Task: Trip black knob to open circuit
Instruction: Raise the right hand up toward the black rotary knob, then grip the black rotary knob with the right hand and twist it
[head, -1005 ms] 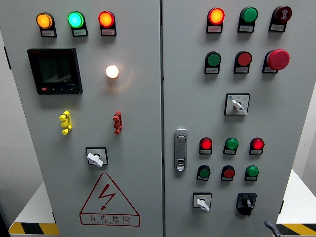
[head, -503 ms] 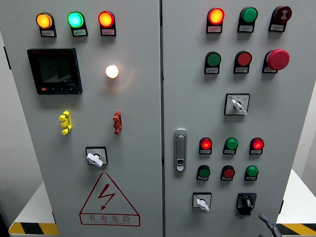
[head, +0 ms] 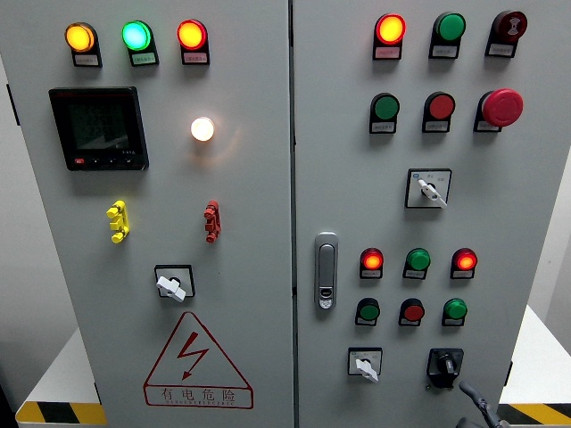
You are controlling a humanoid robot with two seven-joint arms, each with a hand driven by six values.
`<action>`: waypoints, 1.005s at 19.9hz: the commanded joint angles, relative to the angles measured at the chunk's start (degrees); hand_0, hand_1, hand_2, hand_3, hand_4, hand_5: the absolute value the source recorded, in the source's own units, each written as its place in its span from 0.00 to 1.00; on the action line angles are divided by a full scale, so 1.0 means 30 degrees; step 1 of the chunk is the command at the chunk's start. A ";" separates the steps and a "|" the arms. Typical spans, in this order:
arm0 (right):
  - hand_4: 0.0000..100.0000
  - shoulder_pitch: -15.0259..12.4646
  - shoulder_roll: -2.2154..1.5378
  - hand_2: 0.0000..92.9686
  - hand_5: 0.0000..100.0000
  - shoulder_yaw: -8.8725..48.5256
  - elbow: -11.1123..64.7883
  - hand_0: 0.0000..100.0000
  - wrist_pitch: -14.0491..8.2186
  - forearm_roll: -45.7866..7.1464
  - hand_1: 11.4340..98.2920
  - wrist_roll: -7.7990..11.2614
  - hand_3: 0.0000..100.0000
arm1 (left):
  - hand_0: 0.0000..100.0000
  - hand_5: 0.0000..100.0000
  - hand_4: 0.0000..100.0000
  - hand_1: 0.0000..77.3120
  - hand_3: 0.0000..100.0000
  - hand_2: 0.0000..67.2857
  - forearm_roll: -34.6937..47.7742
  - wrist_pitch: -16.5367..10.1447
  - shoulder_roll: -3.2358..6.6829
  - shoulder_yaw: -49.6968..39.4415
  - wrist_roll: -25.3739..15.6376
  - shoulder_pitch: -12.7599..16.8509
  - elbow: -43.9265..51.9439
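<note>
- The black knob (head: 444, 366) sits low on the right door of the grey cabinet (head: 259, 178), at the far right of the bottom row, untouched.
- Just below and to the right of it, the right hand (head: 477, 406) pokes up from the bottom edge; only dark fingertips show, close to the knob but apart from it.
- So little of that hand is visible that I cannot tell whether it is spread or curled; it grips nothing that can be seen.
- The left hand is out of the picture.
- Left of the black knob in the same row there is a white-handled selector switch (head: 365, 364), its lever pointing down and right.
- Above that row come three dark pushbuttons, green, red and green, and above them three lamps: red (head: 372, 260), green (head: 417, 260), red (head: 464, 260), only the red ones lit.
- Higher on the right door, another white-handled selector (head: 429, 189), then a green button, a red button and a big red mushroom button (head: 502, 107).
- Along the top of that door: a glowing red lamp (head: 390, 28), a green lamp and a dark red unit.
- A chrome door handle (head: 326, 270) stands upright by the seam between the doors.
- On the left door: orange, green and red lamps on top, a black meter display (head: 98, 127), a bright white lamp (head: 202, 129), yellow and red fittings, a switch, and a red lightning warning triangle (head: 196, 360).
</note>
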 commanded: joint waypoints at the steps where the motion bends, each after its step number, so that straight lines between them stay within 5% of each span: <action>1: 0.96 0.0026 -0.0001 0.00 1.00 -0.0211 -0.0001 1.00 0.0001 0.0006 0.58 -0.0033 0.87 | 0.00 0.09 0.10 0.00 0.26 0.29 0.0000 0.0000 0.0006 0.0000 0.0001 -0.0001 0.0000; 20: 0.97 0.0671 -0.0001 0.00 1.00 -0.1032 -0.0470 1.00 0.0060 -0.0024 0.54 -0.0297 0.88 | 0.00 0.09 0.10 0.00 0.26 0.29 0.0000 0.0000 0.0006 0.0000 0.0001 -0.0001 0.0000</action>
